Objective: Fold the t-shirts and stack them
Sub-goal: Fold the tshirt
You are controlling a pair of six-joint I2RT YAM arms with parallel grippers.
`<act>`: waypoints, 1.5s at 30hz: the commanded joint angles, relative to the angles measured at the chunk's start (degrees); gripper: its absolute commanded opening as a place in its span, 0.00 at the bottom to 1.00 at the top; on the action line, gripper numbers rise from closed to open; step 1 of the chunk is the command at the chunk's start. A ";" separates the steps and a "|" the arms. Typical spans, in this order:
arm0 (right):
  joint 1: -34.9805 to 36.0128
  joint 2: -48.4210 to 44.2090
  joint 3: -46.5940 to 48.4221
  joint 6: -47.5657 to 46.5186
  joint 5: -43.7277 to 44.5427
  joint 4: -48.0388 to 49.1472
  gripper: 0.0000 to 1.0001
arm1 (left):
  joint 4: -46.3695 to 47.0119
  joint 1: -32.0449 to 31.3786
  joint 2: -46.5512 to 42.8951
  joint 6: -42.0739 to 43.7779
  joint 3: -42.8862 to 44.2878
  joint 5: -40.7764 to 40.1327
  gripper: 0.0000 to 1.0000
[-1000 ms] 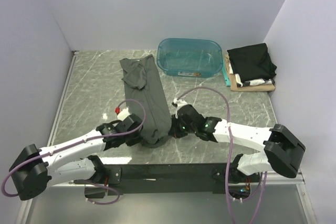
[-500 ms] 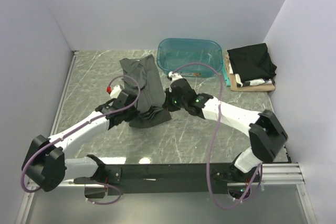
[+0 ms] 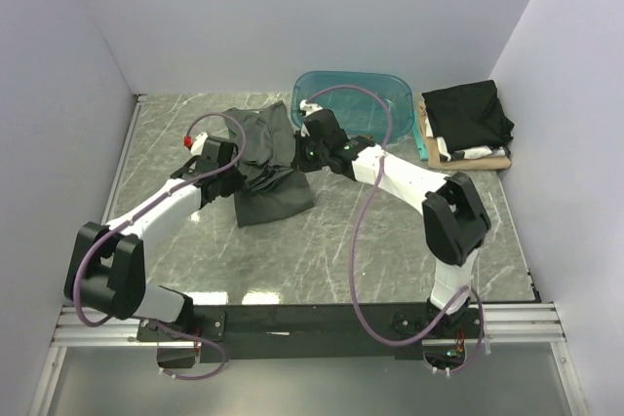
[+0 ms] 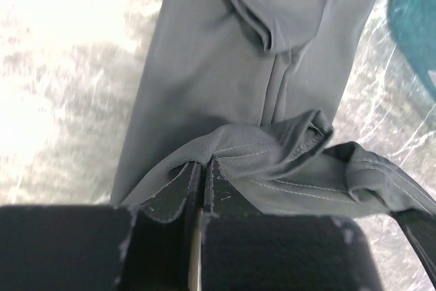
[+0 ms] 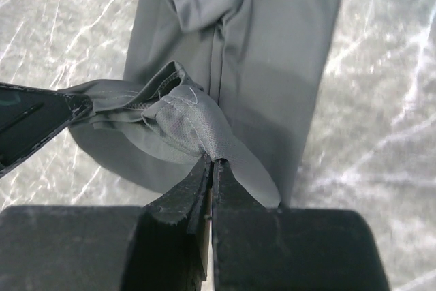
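Charcoal-grey t-shirt (image 3: 275,197) lies lengthwise on the marble surface (image 3: 292,260), its near hem raised and doubled back over itself. The left fingers (image 4: 167,199) pinch one hem corner and the right fingers (image 5: 182,199) the other, with cloth bunched between them. Beyond both, the shirt lies flat. Just past the right fingers stands a teal tub (image 3: 351,109). A black t-shirt (image 3: 468,114) tops a stack farther right.

Bare marble tabletop (image 3: 390,241) opens across the near and right side. At the far middle the teal tub (image 3: 366,109) stands just right of the charcoal-grey t-shirt's far end; a folded t-shirt stack (image 3: 468,124) fills the far right corner against the wall (image 3: 565,65).
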 commanded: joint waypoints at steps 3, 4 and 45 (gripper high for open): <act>-1.53 5.15 7.86 -2.79 -2.45 -0.46 0.00 | 5.11 2.34 3.24 2.95 3.95 3.88 0.01; -1.80 6.29 8.48 -2.79 -2.54 -0.38 0.00 | 5.38 2.61 3.94 3.38 4.30 4.32 0.01; 4.88 10.58 3.12 -2.97 -21.60 12.45 0.82 | 4.42 6.04 -28.99 -1.09 -20.39 5.73 0.99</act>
